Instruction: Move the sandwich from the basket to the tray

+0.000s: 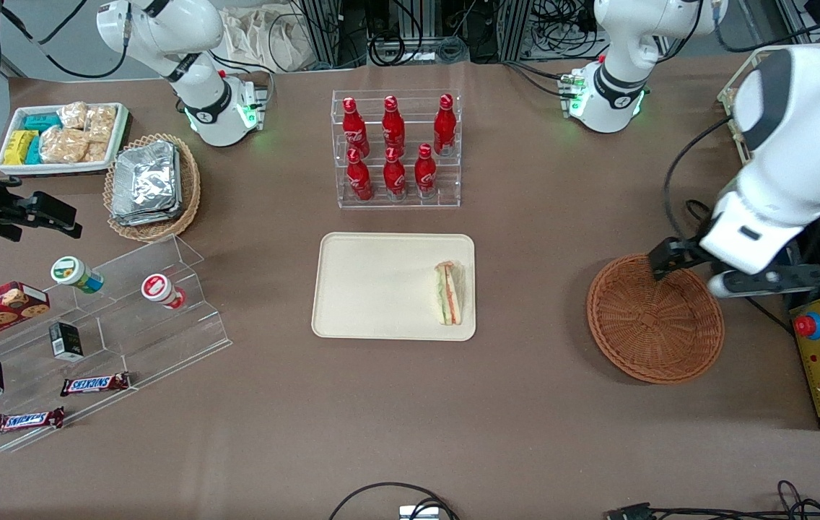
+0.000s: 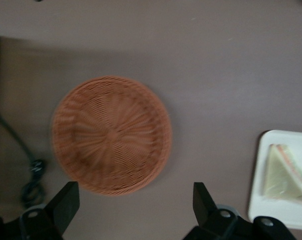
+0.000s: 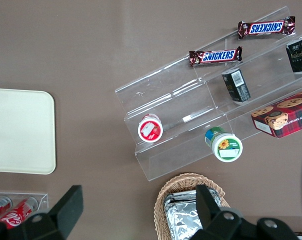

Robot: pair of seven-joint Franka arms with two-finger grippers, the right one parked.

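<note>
front view high overhead, left wrist view looking down, both sharing basket (image 1: 655,321) (image 2: 111,135)

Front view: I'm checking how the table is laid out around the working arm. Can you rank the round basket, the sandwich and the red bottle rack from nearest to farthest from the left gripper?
The gripper hangs open over the basket's rim.
1. basket, directly beneath it.
2. sandwich, on the tray at its basket-side edge.
3. red bottle rack, mid-table, farther from the camera than the tray.

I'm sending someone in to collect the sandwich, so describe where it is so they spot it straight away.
Find the cream tray in the middle of the table, nearer the front camera than the rack of red bottles. The sandwich lies on the tray's edge toward the round basket, above which the open end effector hovers. It is the only thing on the tray, a striped triangular wedge.
</note>
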